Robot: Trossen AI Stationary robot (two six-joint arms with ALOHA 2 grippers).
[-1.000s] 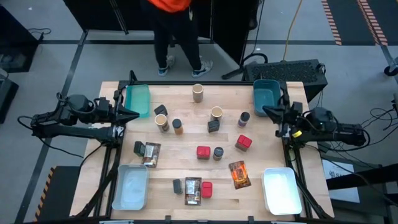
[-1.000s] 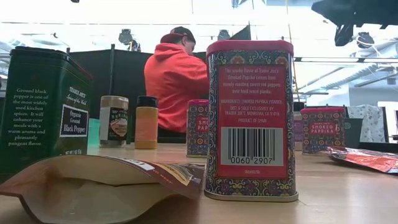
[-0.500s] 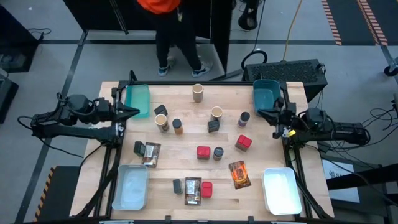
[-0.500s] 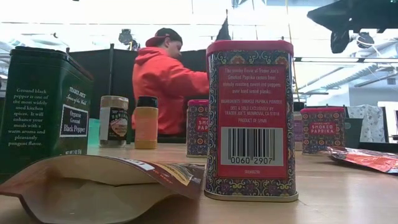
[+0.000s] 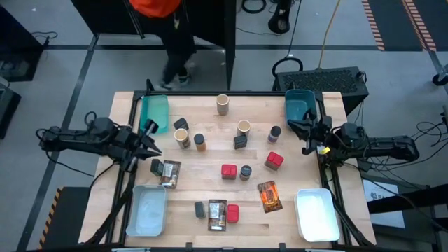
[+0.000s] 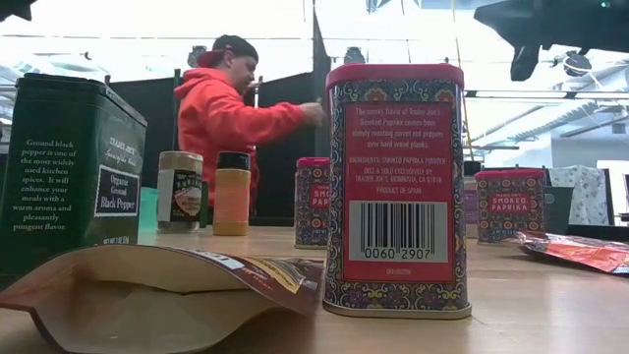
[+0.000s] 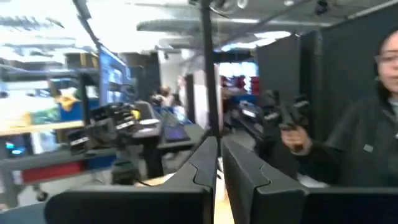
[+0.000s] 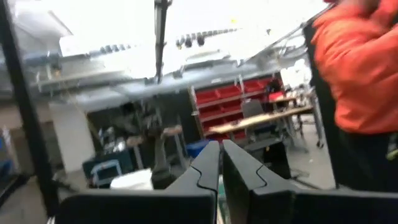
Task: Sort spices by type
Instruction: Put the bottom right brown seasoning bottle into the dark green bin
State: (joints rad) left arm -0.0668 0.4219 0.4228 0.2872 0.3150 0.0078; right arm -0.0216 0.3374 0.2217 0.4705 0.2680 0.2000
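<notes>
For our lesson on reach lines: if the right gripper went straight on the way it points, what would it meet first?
Seen from above, the right gripper points at the dark-lidded jar. It seems to be raised above the table, though, so it might pass over the jar.

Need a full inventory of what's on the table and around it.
teal bins: 2, far corners
clear-white bins: 2, near corners
tan cylinders: 3, far middle
orange jar: 1, beside a tan cylinder
red tins: 3, middle and near
dark jars/tins: about 6, scattered
printed packets: 3, near half
person: 1, orange hoodie, beyond far edge
left end effector: shut, left edge
right end effector: shut, right edge
</notes>
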